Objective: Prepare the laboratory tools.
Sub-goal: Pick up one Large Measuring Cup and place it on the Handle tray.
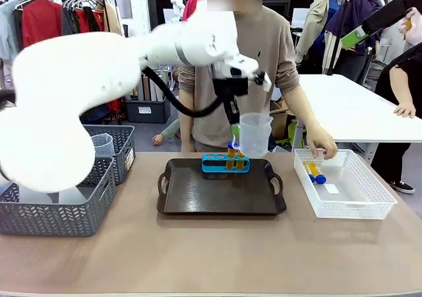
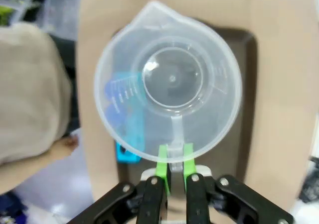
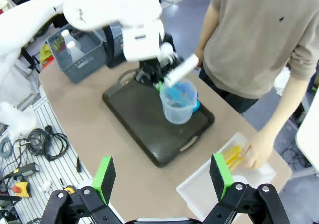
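Note:
My left gripper (image 1: pixel 232 120) is shut on the handle of a clear measuring beaker (image 1: pixel 254 135), which hangs upright above the back right of the black tray (image 1: pixel 221 198). From above, the green pads (image 2: pixel 162 162) pinch the handle of the beaker (image 2: pixel 169 79). A blue tube rack (image 1: pixel 225 163) with amber tubes stands on the tray just under the beaker. More blue-capped amber tubes (image 1: pixel 315 171) lie in the white basket (image 1: pixel 359 201), where a person's hand (image 1: pixel 323 144) rests. My right gripper (image 3: pixel 162 176) is open, high above the table's edge.
Two grey baskets (image 1: pixel 56 214) stand at the left; one holds another clear beaker (image 1: pixel 102 145), and white flasks (image 3: pixel 72 44) sit in the grey basket (image 3: pixel 82 67). The person stands behind the tray. Bare tabletop lies in front of the tray.

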Tool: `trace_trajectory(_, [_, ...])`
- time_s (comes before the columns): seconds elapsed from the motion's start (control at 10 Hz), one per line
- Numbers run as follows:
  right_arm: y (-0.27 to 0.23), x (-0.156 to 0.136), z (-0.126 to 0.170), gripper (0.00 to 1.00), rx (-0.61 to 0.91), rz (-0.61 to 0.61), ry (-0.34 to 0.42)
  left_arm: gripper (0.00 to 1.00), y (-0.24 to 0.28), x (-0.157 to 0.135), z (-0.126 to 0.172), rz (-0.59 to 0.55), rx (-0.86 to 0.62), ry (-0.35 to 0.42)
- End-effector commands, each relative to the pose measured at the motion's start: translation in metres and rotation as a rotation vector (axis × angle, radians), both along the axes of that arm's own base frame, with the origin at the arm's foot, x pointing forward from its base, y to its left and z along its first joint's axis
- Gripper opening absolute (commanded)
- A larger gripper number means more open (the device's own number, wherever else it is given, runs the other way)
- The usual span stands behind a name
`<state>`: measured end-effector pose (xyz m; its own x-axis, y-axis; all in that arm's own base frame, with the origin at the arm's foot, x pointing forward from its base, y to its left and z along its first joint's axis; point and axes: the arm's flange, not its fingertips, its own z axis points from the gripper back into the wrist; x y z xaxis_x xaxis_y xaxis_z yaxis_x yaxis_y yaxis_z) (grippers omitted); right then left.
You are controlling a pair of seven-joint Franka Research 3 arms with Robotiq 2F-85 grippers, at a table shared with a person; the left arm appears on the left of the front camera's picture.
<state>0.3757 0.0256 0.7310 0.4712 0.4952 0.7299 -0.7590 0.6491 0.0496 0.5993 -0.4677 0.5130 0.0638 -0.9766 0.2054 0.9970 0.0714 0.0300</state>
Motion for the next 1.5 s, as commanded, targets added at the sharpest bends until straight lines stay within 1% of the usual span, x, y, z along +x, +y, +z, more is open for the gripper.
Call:
trace_trajectory(0.0, [0.000,-0.001,0.001,1.00,0.001,0.007,-0.001,0.00,-0.002,-0.007,-0.018,-0.029,-0.010,0.033])
trace_trajectory(0.1, [0.000,-0.001,0.001,1.00,0.001,0.007,-0.001,0.00,-0.004,-0.011,-0.031,-0.020,-0.019,0.039])
trace_trajectory(0.3, [0.000,-0.001,0.001,1.00,0.001,0.007,-0.001,0.00,-0.007,-0.019,-0.068,-0.035,-0.038,0.079])
trace_trajectory(0.5, [0.000,-0.001,0.001,1.00,0.001,0.007,-0.001,0.00,0.003,-0.029,-0.082,-0.037,-0.005,0.091])
trace_trajectory(0.7, [0.000,-0.001,0.001,1.00,0.001,0.007,-0.001,0.00,0.002,-0.034,-0.100,-0.042,0.031,0.093])
trace_trajectory(1.1, [0.000,-0.001,0.001,1.00,0.001,0.007,-0.001,0.00,0.016,-0.047,-0.115,-0.033,0.056,0.098])
trace_trajectory(1.2, [0.000,-0.001,0.001,1.00,0.001,0.007,-0.001,0.16,0.018,-0.048,-0.114,-0.023,0.054,0.096])
trace_trajectory(1.4, [0.000,-0.001,0.001,1.00,0.001,0.007,-0.001,0.54,0.022,-0.047,-0.113,-0.018,0.063,0.087])
